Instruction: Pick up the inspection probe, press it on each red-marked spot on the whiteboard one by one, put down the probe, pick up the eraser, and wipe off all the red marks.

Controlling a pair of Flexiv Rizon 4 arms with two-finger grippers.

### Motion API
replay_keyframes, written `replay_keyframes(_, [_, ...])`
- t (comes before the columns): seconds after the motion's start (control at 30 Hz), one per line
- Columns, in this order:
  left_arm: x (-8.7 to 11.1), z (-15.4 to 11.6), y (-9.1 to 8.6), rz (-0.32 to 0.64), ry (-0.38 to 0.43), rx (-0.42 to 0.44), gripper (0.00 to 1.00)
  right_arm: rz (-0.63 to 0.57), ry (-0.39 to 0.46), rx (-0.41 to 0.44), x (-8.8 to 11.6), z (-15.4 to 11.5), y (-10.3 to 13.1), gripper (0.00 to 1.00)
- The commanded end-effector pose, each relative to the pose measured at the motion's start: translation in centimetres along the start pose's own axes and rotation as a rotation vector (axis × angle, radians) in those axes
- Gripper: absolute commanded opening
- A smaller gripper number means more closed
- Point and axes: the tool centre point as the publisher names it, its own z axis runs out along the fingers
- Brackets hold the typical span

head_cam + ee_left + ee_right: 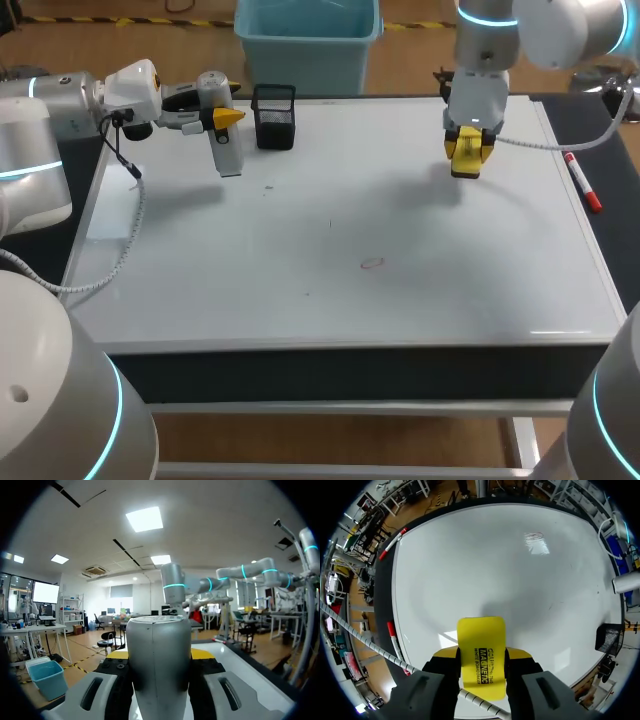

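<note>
Whiteboard (450,290) bears one faint red mark (372,264)

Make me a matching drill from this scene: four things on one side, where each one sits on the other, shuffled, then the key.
Things:
1. inspection probe
2. eraser
3. red marker
4. black mesh holder

Places:
A. held in the right gripper
B. standing on the whiteboard near its far edge
C. held in the left gripper
D. lying on the dark strip beside the whiteboard's right edge

Pairs: 1-C, 2-A, 3-D, 4-B
</note>
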Motion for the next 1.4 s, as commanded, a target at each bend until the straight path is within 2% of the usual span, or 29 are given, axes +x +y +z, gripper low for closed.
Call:
replay_keyframes(0.03, [0.0, 0.1, -0.1, 0.001, -0.001, 0.000, 0.00, -0.003, 0.002, -0.001, 0.1, -0.1, -0.1, 0.00])
replay_keyframes(0.27, [0.0, 0.1, -0.1, 0.001, -0.001, 0.000, 0.00, -0.003, 0.002, -0.001, 0.1, -0.1, -0.1, 0.00])
replay_keyframes(0.5, [3.9, 2.9, 0.2, 0.021, 0.064, 0.030, 0.00, -0.003, 0.002, -0.001, 0.1, -0.1, -0.1, 0.00])
replay_keyframes(0.77, [10.3, 6.3, 0.6, 0.035, 0.182, 0.020, 0.00, -0.003, 0.002, -0.001, 0.1, -0.1, -0.1, 0.00])
replay_keyframes(0.93, [13.5, 8.2, 0.4, 0.031, 0.249, 0.032, 0.00, -0.003, 0.002, -0.001, 0.1, -0.1, -0.1, 0.00])
replay_keyframes(1.13, [16.4, 11.8, 0.3, 0.017, 0.355, 0.060, 0.00, -0.003, 0.002, -0.001, 0.1, -0.1, -0.1, 0.00])
replay_keyframes(1.4, [18.7, 15.3, 1.0, -0.039, 0.469, 0.052, 0.00, -0.003, 0.002, -0.001, 0.1, -0.1, -0.1, 0.00])
